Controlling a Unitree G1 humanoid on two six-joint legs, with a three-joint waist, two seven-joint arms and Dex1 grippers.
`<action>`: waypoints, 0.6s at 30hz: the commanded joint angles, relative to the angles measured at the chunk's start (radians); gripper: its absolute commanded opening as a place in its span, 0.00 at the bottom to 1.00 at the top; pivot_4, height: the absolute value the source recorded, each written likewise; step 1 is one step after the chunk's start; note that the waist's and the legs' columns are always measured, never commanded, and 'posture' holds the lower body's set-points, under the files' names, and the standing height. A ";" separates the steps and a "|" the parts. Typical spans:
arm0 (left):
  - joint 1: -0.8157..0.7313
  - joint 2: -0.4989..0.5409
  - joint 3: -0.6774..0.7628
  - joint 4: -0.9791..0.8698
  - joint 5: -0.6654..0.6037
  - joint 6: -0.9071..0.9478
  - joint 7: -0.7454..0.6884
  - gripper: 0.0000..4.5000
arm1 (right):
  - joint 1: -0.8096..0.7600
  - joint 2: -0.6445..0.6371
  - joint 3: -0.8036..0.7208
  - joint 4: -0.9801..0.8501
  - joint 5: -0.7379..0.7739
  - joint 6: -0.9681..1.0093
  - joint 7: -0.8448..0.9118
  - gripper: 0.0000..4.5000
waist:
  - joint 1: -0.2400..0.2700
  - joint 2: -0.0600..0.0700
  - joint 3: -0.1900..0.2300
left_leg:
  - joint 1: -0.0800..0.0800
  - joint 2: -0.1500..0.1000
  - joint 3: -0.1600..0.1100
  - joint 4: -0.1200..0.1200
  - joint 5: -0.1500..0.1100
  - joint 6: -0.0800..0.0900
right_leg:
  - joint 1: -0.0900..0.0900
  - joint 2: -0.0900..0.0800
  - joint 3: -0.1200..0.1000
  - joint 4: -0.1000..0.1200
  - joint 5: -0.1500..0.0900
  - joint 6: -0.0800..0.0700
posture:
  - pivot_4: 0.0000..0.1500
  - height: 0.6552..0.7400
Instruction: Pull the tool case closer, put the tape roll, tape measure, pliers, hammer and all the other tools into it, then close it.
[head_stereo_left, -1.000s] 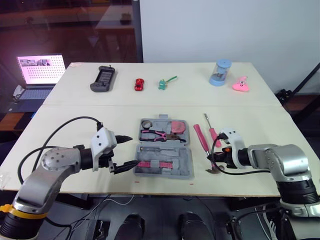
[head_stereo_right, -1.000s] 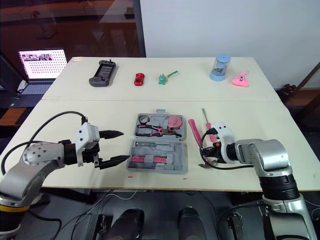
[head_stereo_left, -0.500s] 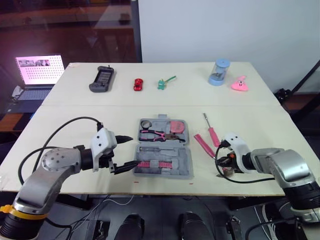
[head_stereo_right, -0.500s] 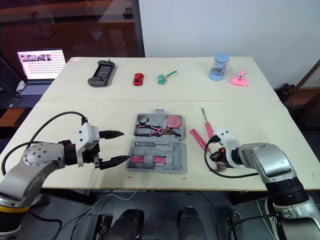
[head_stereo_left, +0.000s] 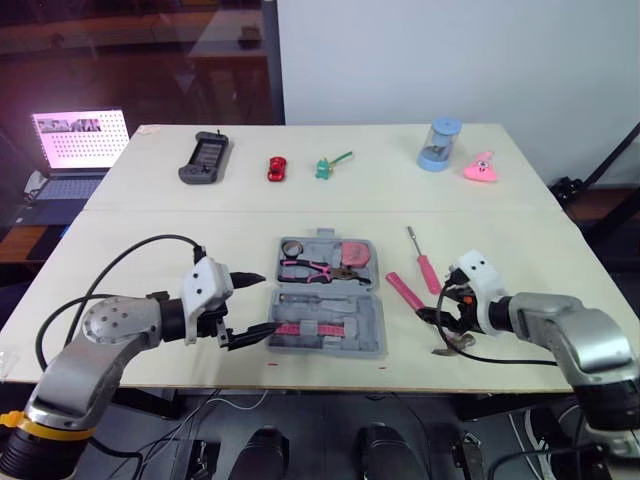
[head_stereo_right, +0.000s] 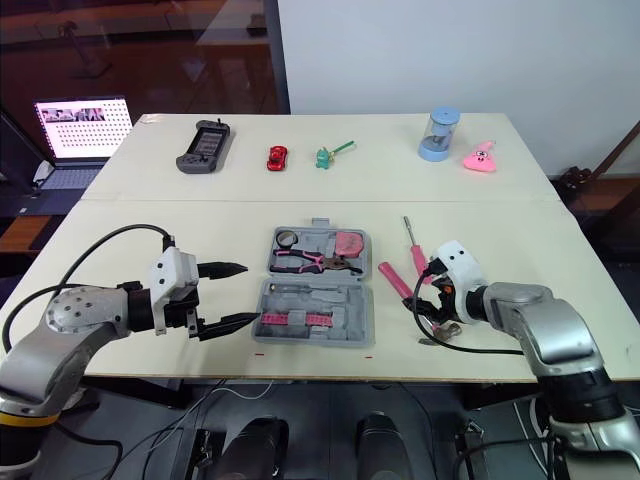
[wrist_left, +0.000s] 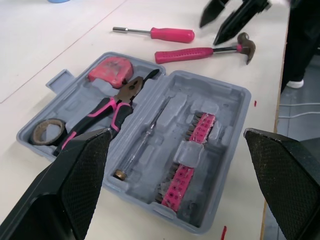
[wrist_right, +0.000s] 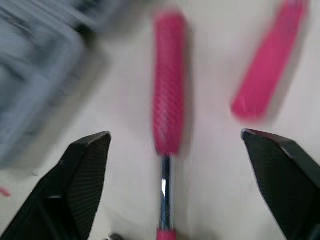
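Pink hammer (head_stereo_left: 404, 291) slid nearer front edge; right end effector (head_stereo_left: 440, 318) apart over it, left end effector (head_stereo_left: 258, 303) apart.

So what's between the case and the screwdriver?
The hammer. Its pink handle lies between the case and the screwdriver, as the left wrist view shows.

tool case (head_stereo_left: 328, 300) open on counter (head_stereo_left: 150, 260) | left jaws spread at its 9 o'clock | right jaws by hammer (head_stereo_left: 405, 292) at 3 o'clock
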 joint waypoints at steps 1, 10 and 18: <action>-0.022 -0.009 0.024 -0.004 -0.006 -0.031 0.002 1.00 | 0.020 0.017 -0.102 -0.006 0.044 -0.145 0.058 0.99 | -0.001 0.000 0.000 | 0.000 0.000 0.000 0.000 0.000 0.000 | 0.000 0.000 0.000 0.000 0.000 0.000 | 1.00 0.41; -0.071 -0.019 0.016 0.018 -0.002 -0.031 0.000 1.00 | 0.161 0.070 -0.035 0.085 -0.096 -0.350 -0.006 0.99 | -0.004 0.000 0.000 | 0.000 0.000 0.000 0.000 0.000 0.000 | 0.000 0.000 0.000 0.000 0.000 0.000 | 1.00 0.41; -0.074 -0.014 0.013 0.020 -0.002 -0.034 -0.006 1.00 | 0.183 0.103 -0.025 0.116 -0.096 -0.314 -0.034 0.94 | -0.001 0.000 0.000 | 0.001 0.000 0.000 0.000 0.000 0.000 | 0.000 0.000 0.000 0.000 0.000 0.000 | 1.00 0.41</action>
